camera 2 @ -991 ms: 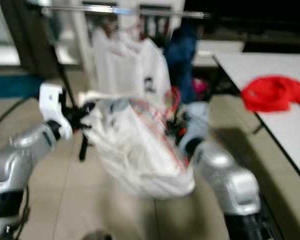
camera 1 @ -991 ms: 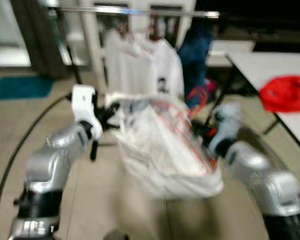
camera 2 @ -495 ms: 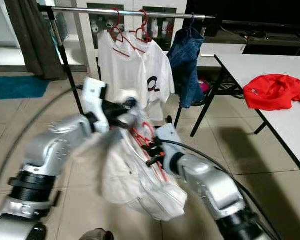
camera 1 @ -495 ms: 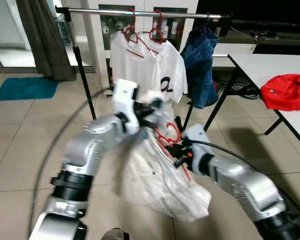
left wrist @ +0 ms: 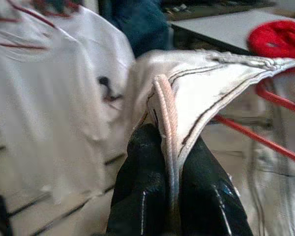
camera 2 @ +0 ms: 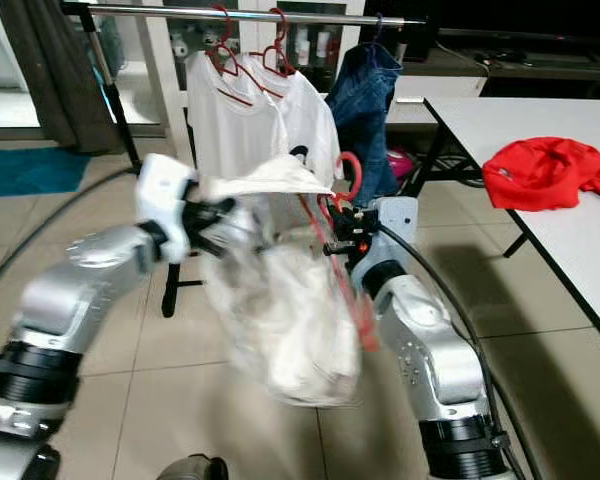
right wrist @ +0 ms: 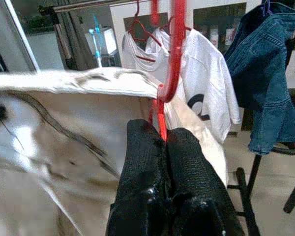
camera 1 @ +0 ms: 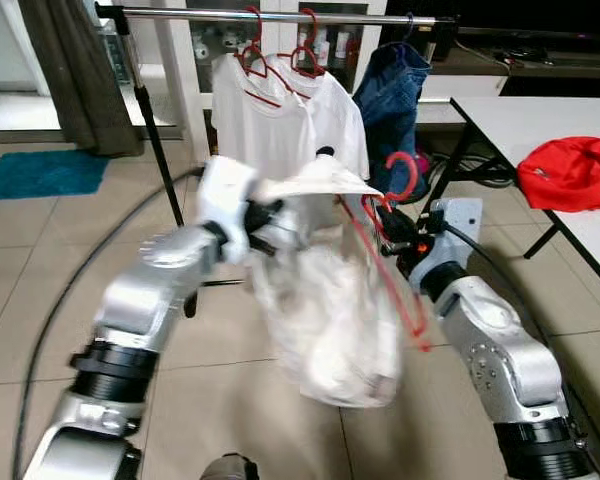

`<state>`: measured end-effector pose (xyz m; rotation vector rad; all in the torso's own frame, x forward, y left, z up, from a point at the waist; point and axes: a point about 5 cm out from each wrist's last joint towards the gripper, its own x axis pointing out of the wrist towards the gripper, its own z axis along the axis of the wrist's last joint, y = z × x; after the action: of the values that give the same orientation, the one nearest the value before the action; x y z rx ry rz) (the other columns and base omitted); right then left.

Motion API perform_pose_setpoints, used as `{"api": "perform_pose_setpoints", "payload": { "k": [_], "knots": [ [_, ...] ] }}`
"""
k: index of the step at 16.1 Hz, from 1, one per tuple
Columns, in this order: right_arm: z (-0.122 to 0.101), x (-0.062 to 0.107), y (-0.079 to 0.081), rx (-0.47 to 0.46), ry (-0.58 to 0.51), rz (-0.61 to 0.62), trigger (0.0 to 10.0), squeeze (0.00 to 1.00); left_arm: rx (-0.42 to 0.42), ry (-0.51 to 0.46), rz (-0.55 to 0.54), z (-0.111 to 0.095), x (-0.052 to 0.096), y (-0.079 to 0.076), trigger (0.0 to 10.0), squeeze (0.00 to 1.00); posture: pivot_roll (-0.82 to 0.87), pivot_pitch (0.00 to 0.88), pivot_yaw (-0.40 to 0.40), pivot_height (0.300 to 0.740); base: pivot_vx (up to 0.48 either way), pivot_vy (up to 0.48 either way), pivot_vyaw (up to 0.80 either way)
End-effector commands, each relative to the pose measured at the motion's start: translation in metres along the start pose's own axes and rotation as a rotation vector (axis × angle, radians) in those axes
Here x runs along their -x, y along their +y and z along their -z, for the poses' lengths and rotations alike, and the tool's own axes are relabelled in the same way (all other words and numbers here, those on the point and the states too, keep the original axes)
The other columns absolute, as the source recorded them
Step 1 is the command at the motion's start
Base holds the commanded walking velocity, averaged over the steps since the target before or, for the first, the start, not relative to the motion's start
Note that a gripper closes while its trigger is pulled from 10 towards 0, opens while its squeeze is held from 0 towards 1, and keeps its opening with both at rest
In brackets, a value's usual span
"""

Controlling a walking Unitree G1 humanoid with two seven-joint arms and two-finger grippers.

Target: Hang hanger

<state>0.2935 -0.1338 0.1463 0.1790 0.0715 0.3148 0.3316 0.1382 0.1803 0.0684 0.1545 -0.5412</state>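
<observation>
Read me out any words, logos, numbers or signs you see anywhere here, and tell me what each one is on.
No text can be read anywhere in these pictures.
Second white T-shirt on the rail: a dark print on the chest, mostly hidden by the held white garment; it cannot be read as a letter or logo.
Bottles on the shelf behind the rail: labels too small and blurred to read.

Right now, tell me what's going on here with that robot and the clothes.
The robot stands before a clothes rail, holding a white garment and a red hanger. Its right gripper is shut on the hanger's neck below the hook; its left gripper pinches the garment's seamed edge. The hanger is not yet on the rail, where two white T-shirts and blue jeans hang.
</observation>
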Motion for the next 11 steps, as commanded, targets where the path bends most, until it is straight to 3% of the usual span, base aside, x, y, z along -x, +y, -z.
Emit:
{"api": "perform_pose_setpoints", "payload": {
  "k": [1,3,5,8,11],
  "knots": [
    [-0.004,0.001,-0.004,0.005,-0.034,0.030,10.0,0.00,-0.023,-0.068,-0.037,-0.015,0.003,0.009,0.0,0.00,-0.03,0.000,-0.034,0.740,0.000,0.000,0.00],
    [0.001,0.002,-0.003,-0.005,0.001,0.024,10.0,0.00,-0.016,-0.079,-0.046,-0.021,0.009,0.019,0.0,0.00,-0.02,0.000,-0.034,0.740,0.000,0.000,0.00],
    [0.006,0.001,0.000,-0.002,0.016,0.015,10.0,0.00,0.029,-0.100,-0.022,-0.023,0.008,0.016,0.0,0.00,-0.02,0.000,-0.034,0.740,0.000,0.000,0.00],
    [0.027,0.014,0.000,0.061,0.154,0.032,10.0,0.00,0.178,-0.112,-0.116,-0.022,0.002,0.022,0.0,0.00,-0.02,0.000,-0.032,0.740,0.000,0.000,0.00],
    [0.018,0.026,-0.001,-0.011,0.069,0.080,10.0,0.00,0.212,-0.108,-0.161,-0.020,0.000,0.029,0.0,0.00,-0.02,0.000,-0.023,0.740,0.000,0.000,0.00]
  ]
}}
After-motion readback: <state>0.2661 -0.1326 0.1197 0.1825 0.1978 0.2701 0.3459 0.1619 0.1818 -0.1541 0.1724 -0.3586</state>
